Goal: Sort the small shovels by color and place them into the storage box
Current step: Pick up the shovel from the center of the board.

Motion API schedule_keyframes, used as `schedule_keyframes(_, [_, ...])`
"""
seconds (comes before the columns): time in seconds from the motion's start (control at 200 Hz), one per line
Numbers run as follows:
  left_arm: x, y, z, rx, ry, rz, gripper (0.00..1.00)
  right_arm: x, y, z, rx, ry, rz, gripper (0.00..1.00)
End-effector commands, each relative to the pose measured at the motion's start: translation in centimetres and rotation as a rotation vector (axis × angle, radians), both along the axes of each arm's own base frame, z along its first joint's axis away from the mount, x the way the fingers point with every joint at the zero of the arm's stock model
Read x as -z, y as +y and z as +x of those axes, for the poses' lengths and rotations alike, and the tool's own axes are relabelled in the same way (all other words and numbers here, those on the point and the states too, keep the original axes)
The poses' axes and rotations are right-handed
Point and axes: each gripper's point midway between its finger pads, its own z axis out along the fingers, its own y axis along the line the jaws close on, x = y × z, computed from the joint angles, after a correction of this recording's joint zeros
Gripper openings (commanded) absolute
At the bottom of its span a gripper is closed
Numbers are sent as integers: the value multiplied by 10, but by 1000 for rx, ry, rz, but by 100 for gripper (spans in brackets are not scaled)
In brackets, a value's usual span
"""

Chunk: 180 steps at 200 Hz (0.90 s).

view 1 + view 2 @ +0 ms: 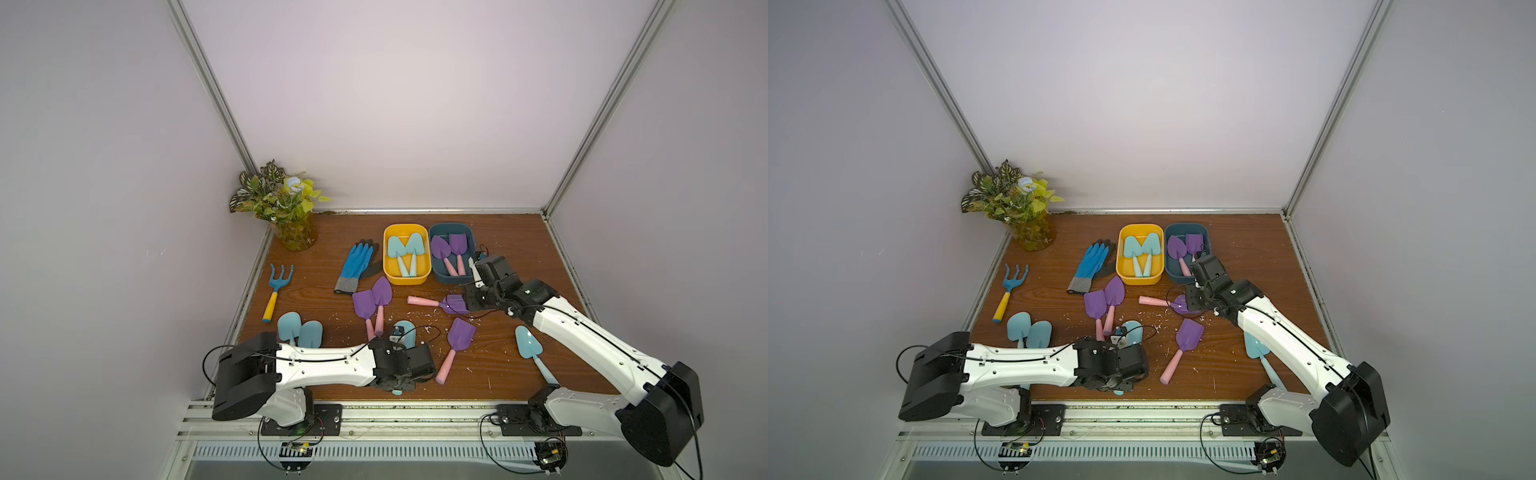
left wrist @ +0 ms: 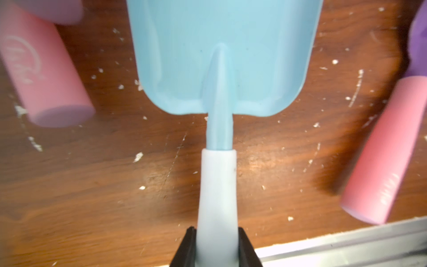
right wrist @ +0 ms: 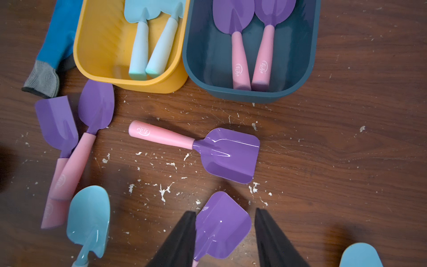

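My left gripper [image 2: 217,233] is shut on the pale handle of an aqua shovel [image 2: 221,57], low near the table's front edge [image 1: 397,386]. My right gripper [image 3: 225,216] hangs open and empty above the table. A purple blade [image 3: 221,227] on the wood shows between its fingers. Beyond it lies a purple shovel with a pink handle [image 3: 226,153]. The yellow box [image 1: 405,227] holds two aqua shovels and the dark blue box [image 1: 451,226] two purple ones. Loose shovels: four purple [image 1: 370,299], two aqua [image 1: 299,328], one aqua [image 1: 528,343].
A blue rake with a yellow handle [image 1: 276,286] lies at the left, a blue glove [image 1: 359,264] beside the yellow box, and a plant in a jar [image 1: 291,216] in the back left corner. White crumbs dot the wood. An aluminium rail runs along the front edge.
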Motion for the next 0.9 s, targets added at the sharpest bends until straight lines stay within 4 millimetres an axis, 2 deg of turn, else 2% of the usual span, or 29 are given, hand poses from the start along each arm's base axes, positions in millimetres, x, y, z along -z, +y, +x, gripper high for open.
schedule_keyframes(0.0, [-26, 3, 8, 104, -47, 25, 2, -26, 4, 4, 11, -70, 70, 48])
schedule_keyframes(0.065, [-43, 7, 23, 121, -70, 25, 0, -27, 3, 5, 16, -78, 77, 48])
schedule_keyframes(0.145, [-73, 6, 50, 125, -151, 5, 0, -28, 5, 4, 16, -78, 88, 48])
schedule_keyframes(0.295, [-125, 8, 121, 106, -257, -23, 0, -30, 6, 4, 26, -83, 111, 48])
schedule_keyframes(0.365, [-141, 8, 157, 97, -294, -14, 0, -32, 5, 6, 35, -88, 110, 48])
schedule_keyframes(0.45, [-145, 8, 200, 90, -305, 16, 0, -34, 5, 8, 49, -89, 112, 48])
schedule_keyframes(0.465, [-154, 4, 209, 89, -322, 2, 0, -35, 5, 8, 52, -90, 114, 48])
schedule_keyframes(0.545, [-154, 3, 246, 75, -333, 21, 0, -36, 5, 10, 65, -88, 119, 48])
schedule_keyframes(0.665, [-140, 1, 291, 49, -317, 40, 0, -37, 4, 13, 80, -85, 108, 48])
schedule_keyframes(0.771, [-123, 0, 321, 29, -306, 60, 0, -33, 4, 14, 79, -61, 87, 48])
schedule_keyframes(0.896, [-107, -3, 346, 2, -291, 59, 0, -29, 3, 13, 79, -46, 70, 48])
